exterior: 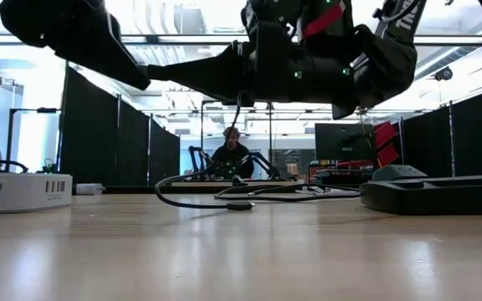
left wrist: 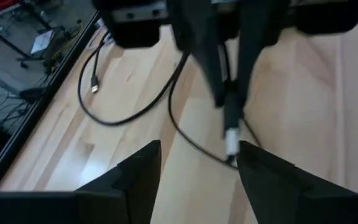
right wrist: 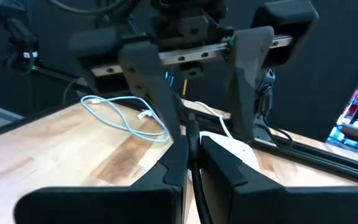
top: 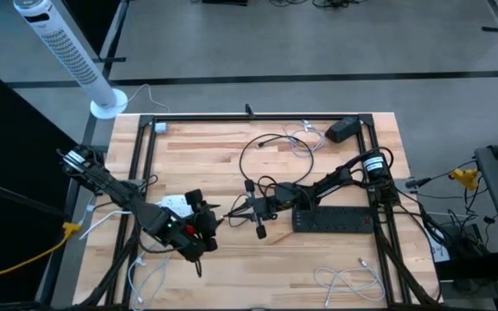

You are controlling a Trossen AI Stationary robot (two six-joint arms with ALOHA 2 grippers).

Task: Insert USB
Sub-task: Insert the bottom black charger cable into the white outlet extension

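My right gripper (top: 251,210) is shut on a black USB cable, whose light metal plug (left wrist: 231,142) sticks out past the fingertips. My left gripper (left wrist: 199,144) stands open facing it, a short way toward the table's left; it shows in the high view (top: 199,226) with nothing between its fingers. A white charging hub (top: 175,205) rests flat on the wooden table beside the left gripper. It also shows behind my right gripper (right wrist: 191,144) as the white hub (right wrist: 229,146). The rest of the black cable (top: 262,160) loops slack over the table. My right gripper pinches the cable's dark plug body (left wrist: 229,115) between its two fingertips, just behind the metal tip. The fingers reach roughly level from the table's right side, and the cable (right wrist: 196,186) trails back between them. The plug end looks held clear of the table.
A black power strip (top: 331,218) lies to the right of the grippers. A black adapter (top: 344,130) sits at the far right, white cables (top: 348,281) lie near the front edge, and another white cable (right wrist: 123,115) is coiled at the left. A metal frame (top: 258,117) borders the table.
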